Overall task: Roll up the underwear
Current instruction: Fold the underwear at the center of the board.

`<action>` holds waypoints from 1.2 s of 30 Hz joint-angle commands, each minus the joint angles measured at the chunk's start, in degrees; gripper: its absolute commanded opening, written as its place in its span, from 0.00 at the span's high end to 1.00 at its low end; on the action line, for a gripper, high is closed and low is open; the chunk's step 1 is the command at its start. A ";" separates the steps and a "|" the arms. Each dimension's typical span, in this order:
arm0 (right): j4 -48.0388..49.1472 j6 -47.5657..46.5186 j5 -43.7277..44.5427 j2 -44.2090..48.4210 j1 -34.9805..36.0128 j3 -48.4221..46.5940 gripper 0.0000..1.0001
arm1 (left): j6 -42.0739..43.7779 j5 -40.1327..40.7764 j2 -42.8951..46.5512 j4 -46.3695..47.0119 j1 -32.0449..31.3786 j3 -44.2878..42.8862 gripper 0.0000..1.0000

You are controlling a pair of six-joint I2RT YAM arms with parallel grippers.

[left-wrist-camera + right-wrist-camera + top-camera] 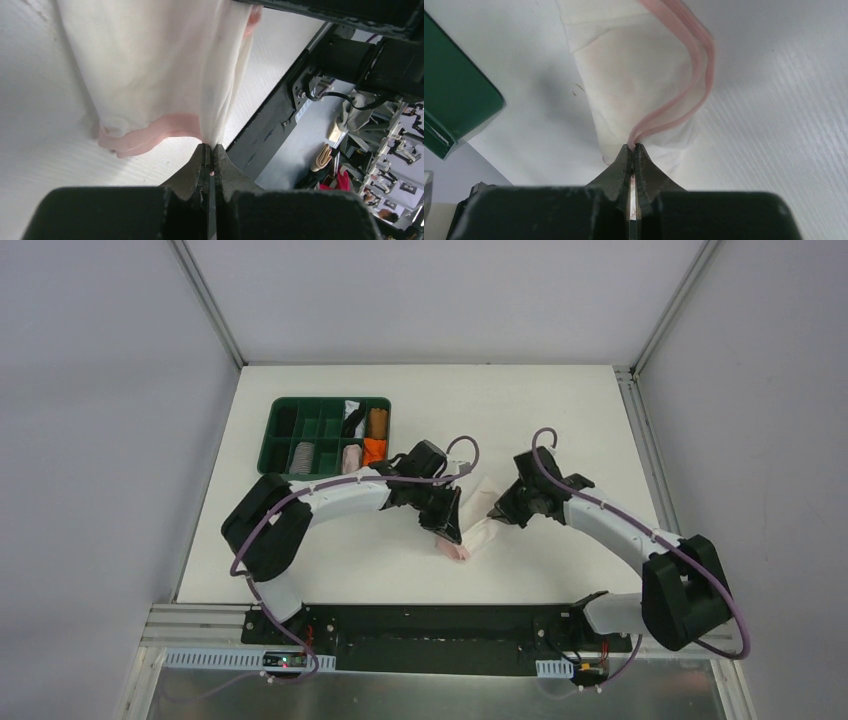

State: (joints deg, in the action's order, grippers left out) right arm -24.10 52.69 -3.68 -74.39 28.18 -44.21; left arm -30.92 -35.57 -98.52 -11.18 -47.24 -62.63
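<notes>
Top external shows the pale underwear mid-way across the table, its 2 ends pinched by the closed left gripper and right gripper, probably to spread it flat for rolling.

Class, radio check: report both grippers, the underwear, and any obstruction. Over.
Left gripper shut on the underwear, right gripper shut on its pink trim. Underwear pale, held between both, not yet rolled. Green tray apart to the left, not obstructing.
</notes>
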 commanded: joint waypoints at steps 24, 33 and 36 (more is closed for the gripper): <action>4.08 -5.94 -3.21 -14.56 0.03 -13.25 1.00 | 3.02 2.97 -2.60 -0.24 5.00 3.65 1.00; 3.62 -6.73 -5.06 -19.30 0.03 -18.02 1.00 | 4.13 4.14 -0.59 -2.25 7.08 3.55 1.00; 3.85 -6.89 -5.56 -20.76 0.10 -19.30 1.00 | 4.61 5.03 -0.44 -2.00 7.61 3.66 1.00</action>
State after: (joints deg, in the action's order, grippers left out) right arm -21.41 46.85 -9.61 -93.76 28.40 -59.75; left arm -28.71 -31.92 -101.58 -9.80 -40.38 -59.64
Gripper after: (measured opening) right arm 0.014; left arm 0.015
